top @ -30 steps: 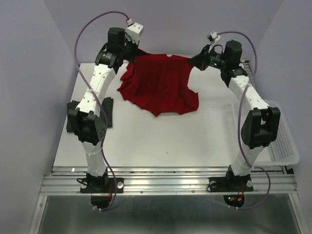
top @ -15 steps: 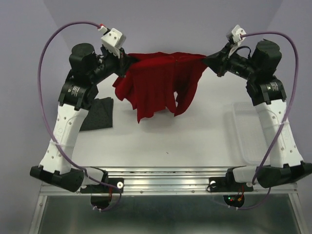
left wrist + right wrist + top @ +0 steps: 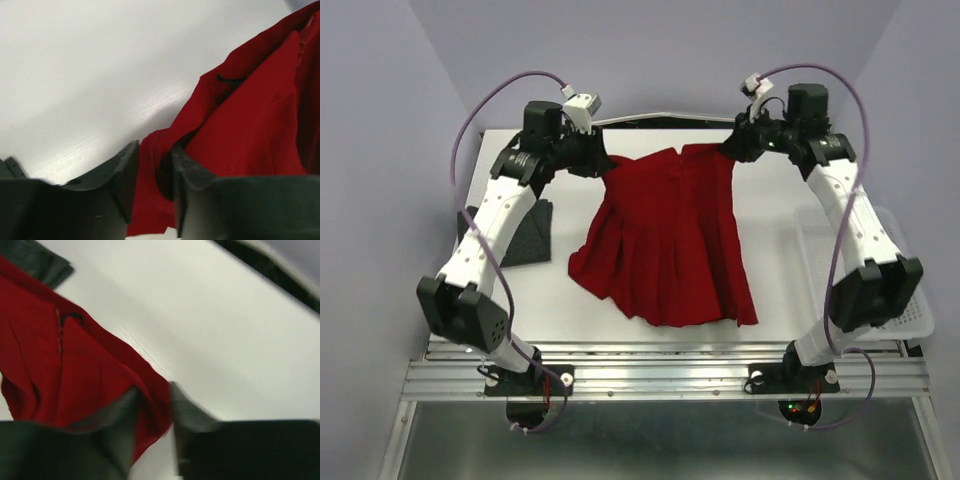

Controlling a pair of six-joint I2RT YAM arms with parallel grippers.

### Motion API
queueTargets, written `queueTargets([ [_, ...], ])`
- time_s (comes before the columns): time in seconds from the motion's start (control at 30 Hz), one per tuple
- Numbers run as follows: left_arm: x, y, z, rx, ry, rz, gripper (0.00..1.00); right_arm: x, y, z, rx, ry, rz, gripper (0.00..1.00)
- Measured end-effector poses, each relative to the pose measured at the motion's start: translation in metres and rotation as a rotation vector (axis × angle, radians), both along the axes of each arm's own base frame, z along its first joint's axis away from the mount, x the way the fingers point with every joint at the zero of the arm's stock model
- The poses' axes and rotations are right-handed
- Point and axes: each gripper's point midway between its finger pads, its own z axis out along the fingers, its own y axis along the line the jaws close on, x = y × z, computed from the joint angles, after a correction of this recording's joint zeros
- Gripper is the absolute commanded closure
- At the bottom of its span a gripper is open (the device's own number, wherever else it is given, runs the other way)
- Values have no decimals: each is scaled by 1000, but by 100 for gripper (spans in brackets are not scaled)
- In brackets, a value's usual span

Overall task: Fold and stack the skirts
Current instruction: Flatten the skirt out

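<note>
**Red skirt flung forward, both waist corners pinched**

Closest to the arm bases, the hem [image 3: 665, 315] of the red skirt [image 3: 665, 240] now lies fanned out near the front edge of the worktop [image 3: 780, 240]. Half a second ago the cloth hung bunched in the air between the arms, and a second ago it was stretched between the grippers at the far end. It has since been swung forward, with the pleats running mostly straight from waist to hem.

Off to the left, the grey skirt [image 3: 525, 235] lies as a flat dark patch, apart from the red one and partly behind the left arm. On the right sits a white basket [image 3: 910, 322].

At the far end, the waistband [image 3: 675, 155] is stretched between the grippers. The left gripper [image 3: 605, 165] is pinching one corner, and its wrist view shows red cloth caught between its fingers [image 3: 127, 165]. The right gripper [image 3: 728, 150] is pinching the other corner in the same way, though its wrist view is blurred.

The spreading step is still under way. The skirt should next be ready for folding, then for stacking with the grey one.
</note>
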Motion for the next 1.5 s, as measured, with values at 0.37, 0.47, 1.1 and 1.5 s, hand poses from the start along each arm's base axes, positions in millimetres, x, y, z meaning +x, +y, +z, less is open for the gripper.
queueTargets([
  [0.37, 71, 34, -27, 147, 26, 107, 2, 50, -19, -108, -98, 256, -166, 10],
  [0.47, 69, 42, -12, 152, -31, 104, 10, 51, -23, -110, -92, 270, -189, 14],
  [1.1, 130, -2, -202, 34, 306, -22, 15, 143, -56, -271, 12, 629, -378, 17],
  [1.5, 160, -26, -223, -28, 313, -40, 18, 139, -42, -289, 125, 709, -296, 35],
])
